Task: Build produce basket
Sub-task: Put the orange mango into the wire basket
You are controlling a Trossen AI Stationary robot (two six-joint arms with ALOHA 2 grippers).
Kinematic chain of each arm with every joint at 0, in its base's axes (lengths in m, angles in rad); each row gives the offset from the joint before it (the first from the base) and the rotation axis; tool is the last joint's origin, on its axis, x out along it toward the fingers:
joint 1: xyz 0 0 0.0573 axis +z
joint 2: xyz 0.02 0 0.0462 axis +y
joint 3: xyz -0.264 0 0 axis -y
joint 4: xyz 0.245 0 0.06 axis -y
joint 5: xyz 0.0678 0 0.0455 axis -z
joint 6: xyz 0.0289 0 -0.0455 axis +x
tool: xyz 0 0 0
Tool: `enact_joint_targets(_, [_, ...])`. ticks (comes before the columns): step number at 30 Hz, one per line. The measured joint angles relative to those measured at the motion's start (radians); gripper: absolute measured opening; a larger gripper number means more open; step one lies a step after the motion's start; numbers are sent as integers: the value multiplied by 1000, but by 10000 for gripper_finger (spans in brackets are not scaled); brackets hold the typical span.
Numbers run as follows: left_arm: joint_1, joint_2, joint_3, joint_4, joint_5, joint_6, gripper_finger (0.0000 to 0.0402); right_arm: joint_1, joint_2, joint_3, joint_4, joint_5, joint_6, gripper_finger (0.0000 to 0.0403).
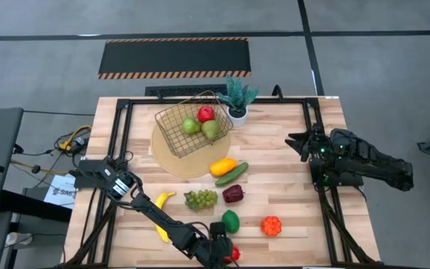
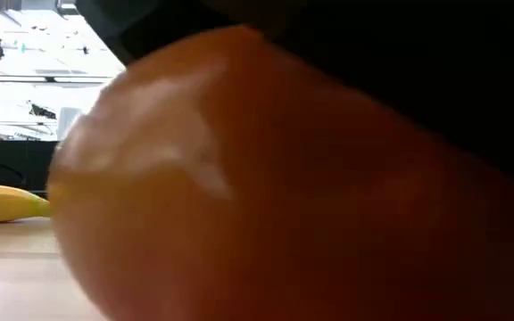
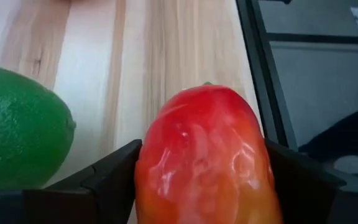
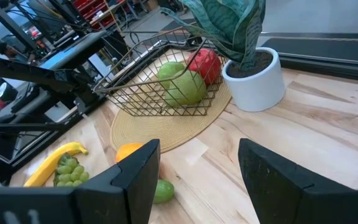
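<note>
The left hand [image 3: 201,186] brackets the red mango [image 3: 205,162] beside the green lime [image 3: 17,124], far from the basket [image 1: 189,123]; grip cannot be confirmed. Squeeze centrally before lifting. Right hand [image 4: 197,180] waits released.

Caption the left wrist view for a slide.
Left gripper straddling a red-orange fruit at the table edge, green fruit beside it.

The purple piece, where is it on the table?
High view: the purple piece lies mid-table, right of the green grapes and just below the cucumber.
</note>
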Motion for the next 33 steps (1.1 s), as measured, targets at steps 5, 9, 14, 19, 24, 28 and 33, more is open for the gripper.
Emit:
enact_joint_targets(5, [8, 1, 0, 7, -4, -45, 255, 0, 0, 0, 1, 0, 0, 240])
enact_joint_targets(9, [10, -13, -2, -13, -6, -97, 244, 0, 0, 0, 2, 0, 0, 240])
enact_joint_targets(14, [12, -97, -3, -115, -70, -123, 260, 0, 0, 0, 2, 0, 6, 240])
enact_joint_targets(19, [24, -202, -2, -281, -187, -145, 266, 0, 0, 0, 2, 0, 16, 240])
enact_joint_targets(24, [65, -328, -2, -459, -379, -252, 264, 0, 0, 0, 2, 3, 16, 240])
enact_joint_targets(28, [127, -404, -2, -612, -554, -357, 264, 0, 0, 0, 1, 4, 16, 240])
enact_joint_targets(33, [250, -464, -2, -788, -579, -272, 264, 0, 0, 0, 1, 8, 16, 240])
